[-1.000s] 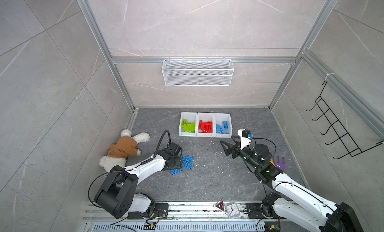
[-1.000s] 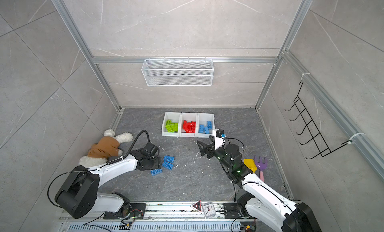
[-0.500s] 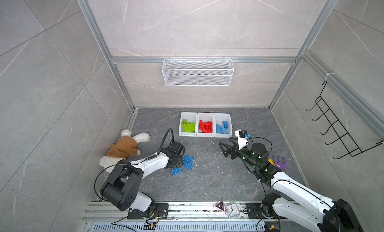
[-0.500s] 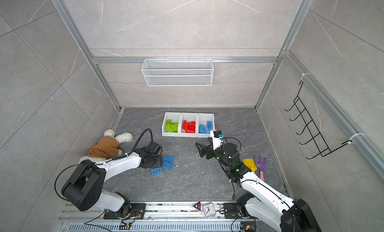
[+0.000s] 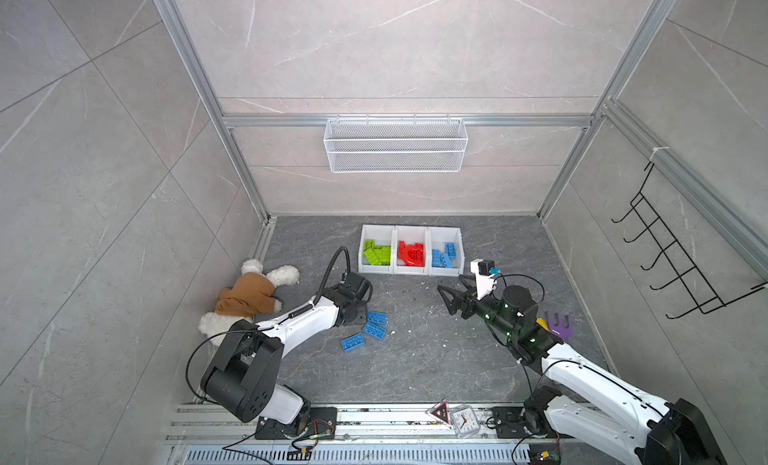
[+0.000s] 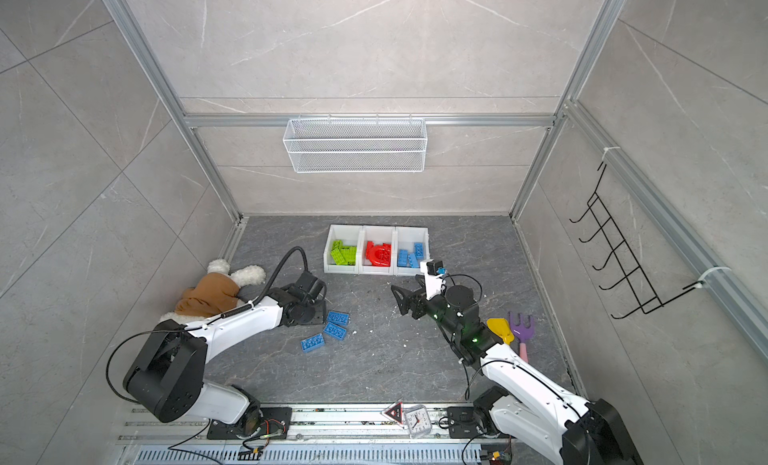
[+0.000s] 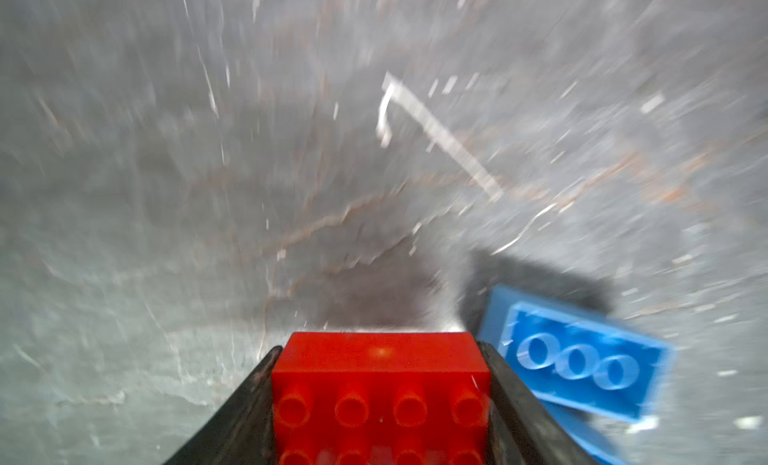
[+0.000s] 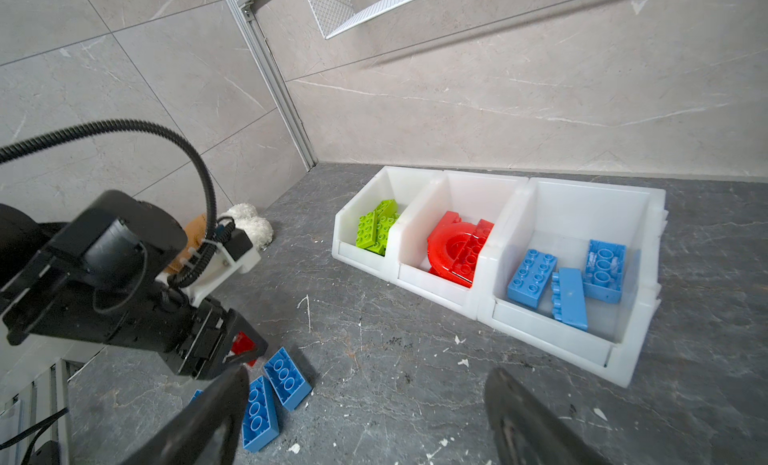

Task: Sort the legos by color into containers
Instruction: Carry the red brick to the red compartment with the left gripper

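The left gripper (image 7: pixel 380 348) is clamped on a red studded plastic brick (image 7: pixel 380 384), close above the dark grey marbled floor (image 5: pixel 415 359) on the left, just beside three loose blue studded bricks (image 5: pixel 374 330); whether the red brick touches the floor cannot be told; the right gripper (image 8: pixel 368 375) hangs spread and empty, near the three joined white plastic bins (image 5: pixel 409 231) at the far middle; lime green bricks (image 5: pixel 377 253) lie in the left bin, red pieces (image 5: pixel 411 254) in the middle, blue bricks (image 5: pixel 444 255) in the right.

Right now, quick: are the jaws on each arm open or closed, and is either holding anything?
Left gripper: jaws closed on a red lego.
Right gripper: jaws open, holding nothing.
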Controlling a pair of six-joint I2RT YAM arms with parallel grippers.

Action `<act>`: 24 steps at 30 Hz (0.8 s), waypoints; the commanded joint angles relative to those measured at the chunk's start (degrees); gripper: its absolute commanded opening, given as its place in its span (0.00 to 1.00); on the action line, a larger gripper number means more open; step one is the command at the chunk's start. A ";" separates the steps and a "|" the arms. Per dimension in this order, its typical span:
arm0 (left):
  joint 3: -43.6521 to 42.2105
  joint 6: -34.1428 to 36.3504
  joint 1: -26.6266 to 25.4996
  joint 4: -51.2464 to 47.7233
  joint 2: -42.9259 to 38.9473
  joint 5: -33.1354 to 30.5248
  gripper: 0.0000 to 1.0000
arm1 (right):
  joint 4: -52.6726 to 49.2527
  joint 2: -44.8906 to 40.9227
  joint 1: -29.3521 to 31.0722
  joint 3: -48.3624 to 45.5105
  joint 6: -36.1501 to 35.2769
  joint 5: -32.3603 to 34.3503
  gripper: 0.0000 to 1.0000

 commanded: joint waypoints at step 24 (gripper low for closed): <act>55.07 23.07 -0.16 7.76 36.77 13.95 0.51 | -1.16 -2.28 0.01 -2.38 -0.29 21.07 0.90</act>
